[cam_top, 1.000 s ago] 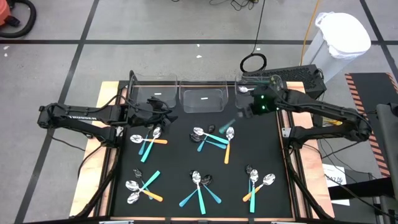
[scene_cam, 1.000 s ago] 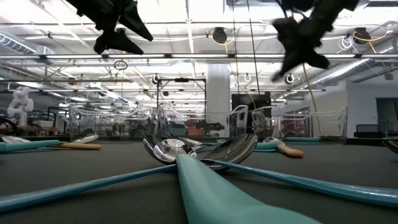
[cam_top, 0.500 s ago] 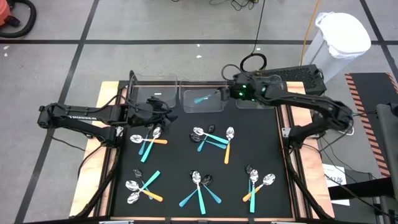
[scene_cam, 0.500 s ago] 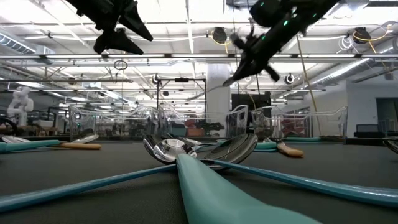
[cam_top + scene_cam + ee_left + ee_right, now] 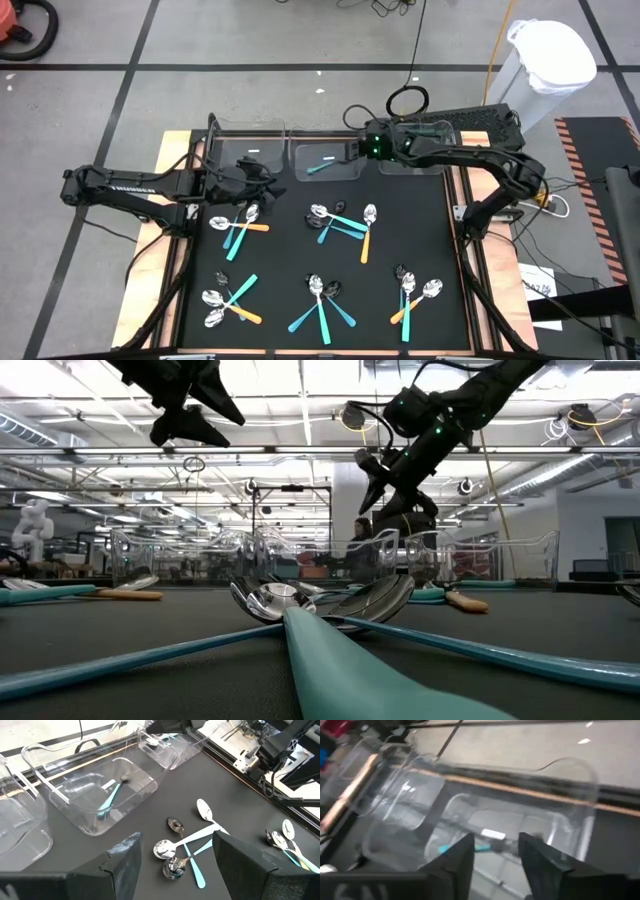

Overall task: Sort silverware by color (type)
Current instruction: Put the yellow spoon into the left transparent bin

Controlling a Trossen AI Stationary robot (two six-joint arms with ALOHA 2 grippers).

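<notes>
**Q:** High view — what has changed?

**A:** The right gripper [image 5: 362, 150] has swung from over the black mat to the middle clear plastic bin [image 5: 300, 173] at the table's far edge; the teal-handled spoon [image 5: 322, 164] it carried a second ago now lies inside that bin. The left gripper [image 5: 262, 184] waits near the far-left corner, above a silver, orange and teal spoon cluster [image 5: 240, 225].

**Q:** Low view?

**A:** Both arms hang raised above the mat.

**Q:** Left wrist view?

**A:** Its fingers [image 5: 125, 865] stand wide apart, empty; the released spoon [image 5: 112, 797] rests on the bin floor.

**Q:** Right wrist view?

**A:** Fingers [image 5: 457, 857] parted, nothing between them, bin below. One teal spoon appears sorted; five clusters remain on the mat.
</notes>
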